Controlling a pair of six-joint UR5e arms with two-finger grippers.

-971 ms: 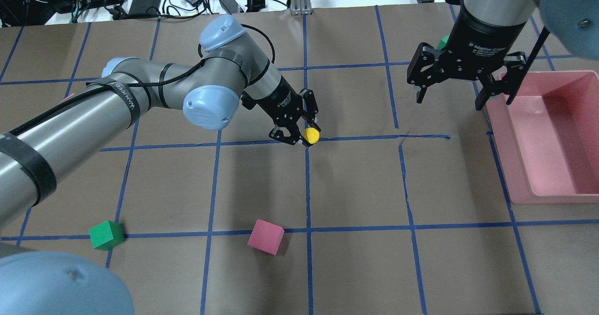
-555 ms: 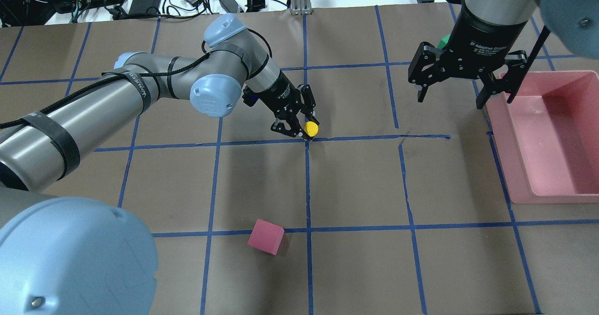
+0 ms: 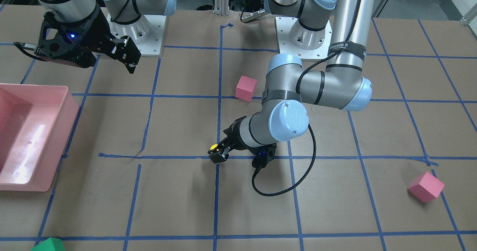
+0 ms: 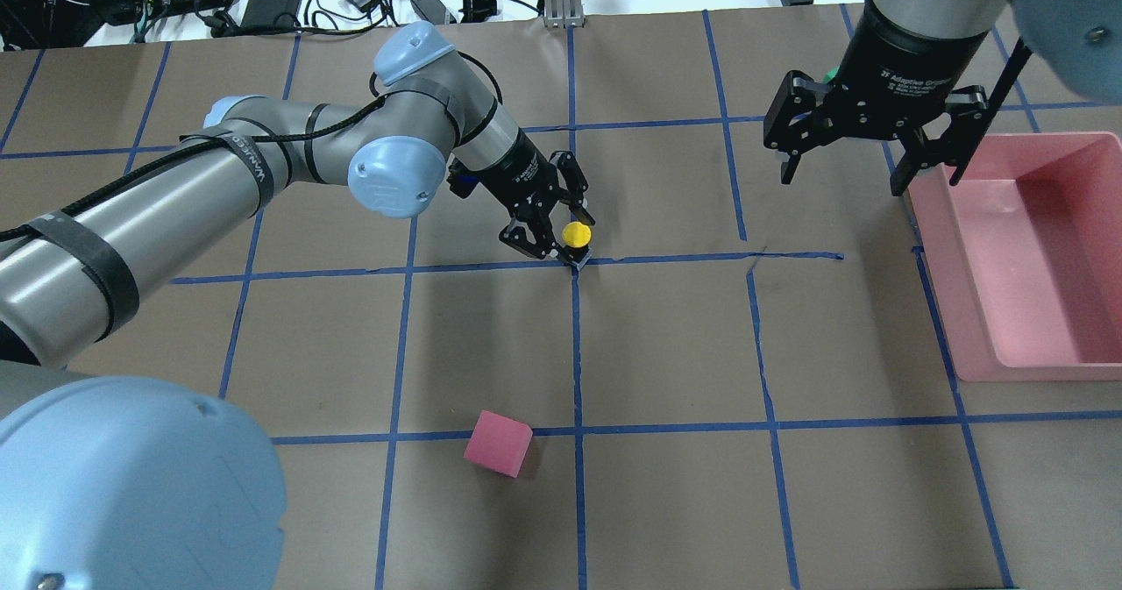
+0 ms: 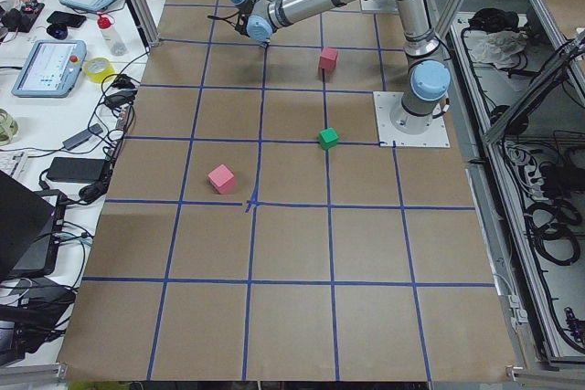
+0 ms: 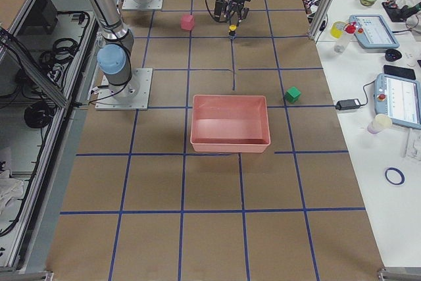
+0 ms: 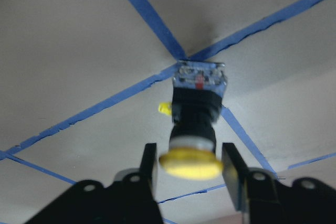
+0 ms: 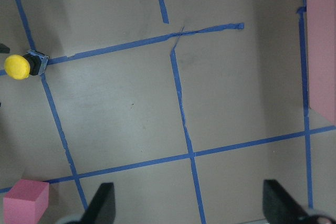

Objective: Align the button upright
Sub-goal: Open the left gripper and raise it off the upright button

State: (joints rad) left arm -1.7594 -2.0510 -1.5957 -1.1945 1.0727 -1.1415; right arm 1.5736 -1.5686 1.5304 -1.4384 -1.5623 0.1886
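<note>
White print up on the black body of my right gripper (image 4: 841,180): "2F Adaptive Gripper", small but legible. Over on my left arm (image 4: 158,213), the black strap (image 4: 254,172) shows white capitals, "WANJEED" as near as I can make out. There's print on my left gripper (image 4: 561,238) too, but it's too small to read.

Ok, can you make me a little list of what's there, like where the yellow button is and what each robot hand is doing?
button: standing on its base where two lines of blue tape cross, yellow cap on top
left gripper: one finger on each side of the cap, opening, not gripping it
right gripper: open, empty, raised beside the tray
tray: pink, nothing in it
pink cube: lying alone, nearer the robot than the button
</note>
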